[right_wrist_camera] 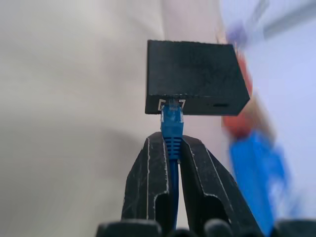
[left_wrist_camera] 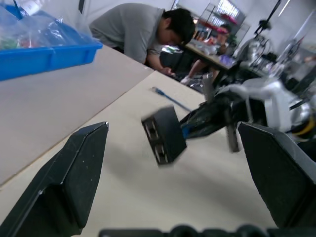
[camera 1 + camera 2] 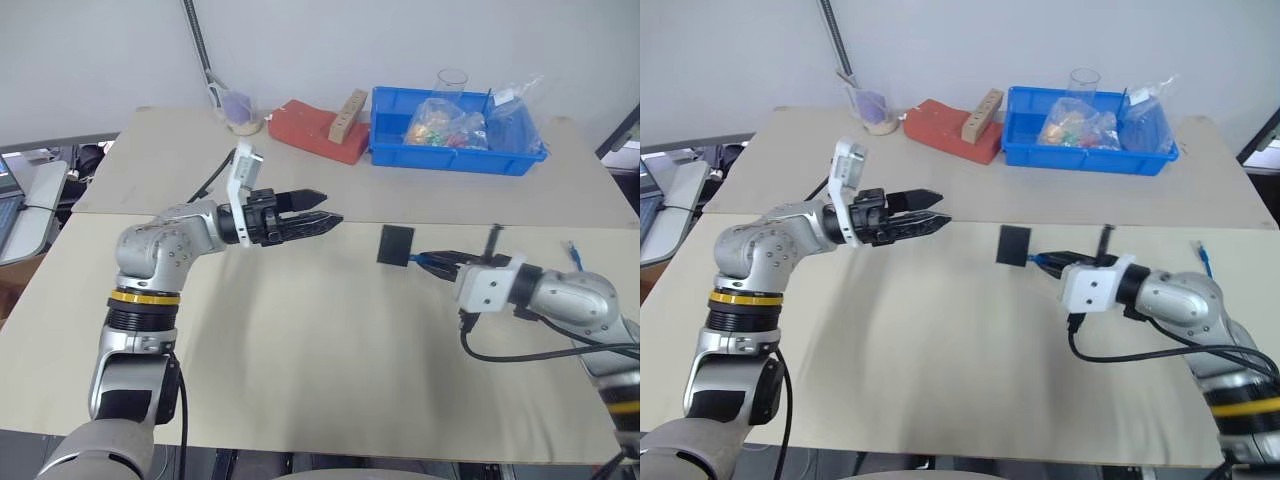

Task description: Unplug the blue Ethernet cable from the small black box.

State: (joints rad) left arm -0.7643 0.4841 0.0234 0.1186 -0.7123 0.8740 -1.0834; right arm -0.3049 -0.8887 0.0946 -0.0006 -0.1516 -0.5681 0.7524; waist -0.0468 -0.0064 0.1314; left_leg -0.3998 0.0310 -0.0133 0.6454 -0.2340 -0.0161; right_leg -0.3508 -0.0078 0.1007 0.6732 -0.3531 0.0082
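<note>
Pinching the blue Ethernet cable right behind its plug, the right gripper has its two black fingers squeezed tight on the cord, and the small black box is hanging off the end of that plug, lifted clear of the tan table. Pretty sure that's deliberate: grab the cable close to the connector so it can't flop, then hold the box up in the air where the other arm can get at it.

That other arm is the left gripper, pointed sideways across the table toward the box with its claw spread wide and nothing in it. From the left wrist view the box sits square between the two open fingers but a fair way ahead, with its port side turned toward that camera. So my read is it's lining up to clamp the box body so the two arms can pull apart.

Plug looks fully seated, so nothing is unplugged yet. The cable's free end trails on the table out past the right arm.

Blue bin with bags, the red block and the wooden piece are all at the far edge, well out of the way. A person is bent over a desk in the background
</note>
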